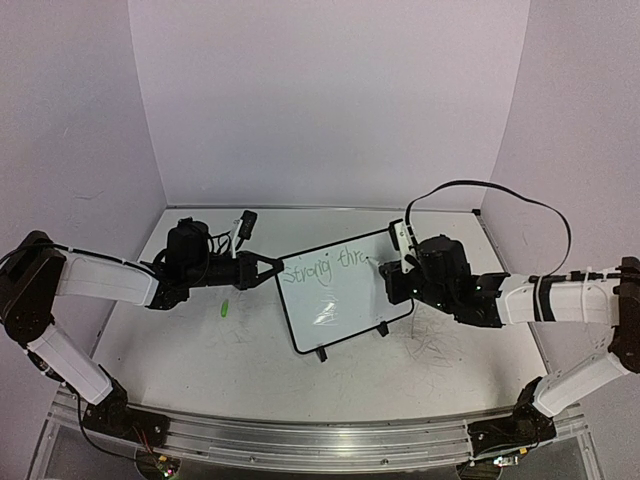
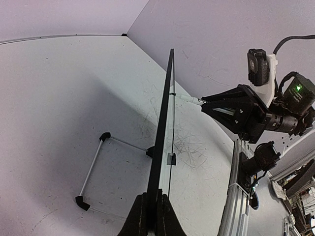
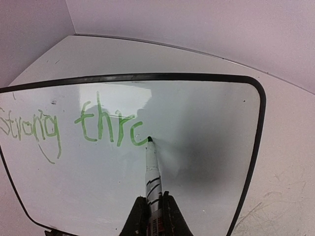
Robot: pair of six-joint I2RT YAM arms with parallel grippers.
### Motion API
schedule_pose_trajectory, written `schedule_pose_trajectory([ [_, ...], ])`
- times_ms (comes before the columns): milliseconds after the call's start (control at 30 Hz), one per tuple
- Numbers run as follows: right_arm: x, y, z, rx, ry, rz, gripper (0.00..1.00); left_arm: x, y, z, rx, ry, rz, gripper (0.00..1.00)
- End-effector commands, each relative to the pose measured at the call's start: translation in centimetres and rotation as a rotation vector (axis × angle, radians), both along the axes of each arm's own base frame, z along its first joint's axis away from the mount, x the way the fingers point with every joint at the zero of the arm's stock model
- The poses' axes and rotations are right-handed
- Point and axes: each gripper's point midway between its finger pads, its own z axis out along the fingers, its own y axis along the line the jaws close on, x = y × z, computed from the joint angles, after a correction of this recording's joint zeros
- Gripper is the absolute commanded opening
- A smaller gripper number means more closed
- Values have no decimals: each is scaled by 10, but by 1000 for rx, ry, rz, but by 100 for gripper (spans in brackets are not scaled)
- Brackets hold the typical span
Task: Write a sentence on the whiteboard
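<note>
1. Clamp: left gripper point(image 1: 268, 268) has its jaws closed hard on the left edge of the whiteboard point(image 1: 350, 310). In its wrist view the black frame is seen edge-on, pinched between the two fingers. It holds nothing else.
2. Small green object point(image 1: 226, 308) lies on the table point(image 1: 180, 350) just beside that gripper, on the near side. It may be a marker cap, but it is too small to tell.
3. The whiteboard is mid-table between the two arms, turned at a skew. Its two black feet point(image 1: 320, 353) are at its near edge.
4. The sentence point(image 3: 99, 120) is in green and sits on one line near the top. It reads "Strong", then "thr" and a half-made round letter. The rest of the board is bare.
5. The marker point(image 3: 151, 167) has its tip touching the board at the end of that last letter.
6. The right gripper point(image 3: 151, 211) is closed around the marker's barrel, with the tip sticking out ahead of the fingers. Grey scribbles point(image 1: 430, 340) mark the table below this arm.
7. Judgement: the writing is mid-word, early in the sentence. The next move calls for closing the round letter with light, even pressure, then working rightward. Little line remains before the right frame, so a drop to a second line is likely. The left hold must stay firm or the board will slide.
</note>
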Motion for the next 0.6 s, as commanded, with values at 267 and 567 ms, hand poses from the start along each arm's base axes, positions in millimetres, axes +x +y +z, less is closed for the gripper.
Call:
schedule_pose_trajectory([
  [267,14,4,14,37,-51,-34,0,2,8,-44,133,68,39,0],
  [567,13,11,11,38,-41,-5,0,3,7,-45,134,67,37,0],
])
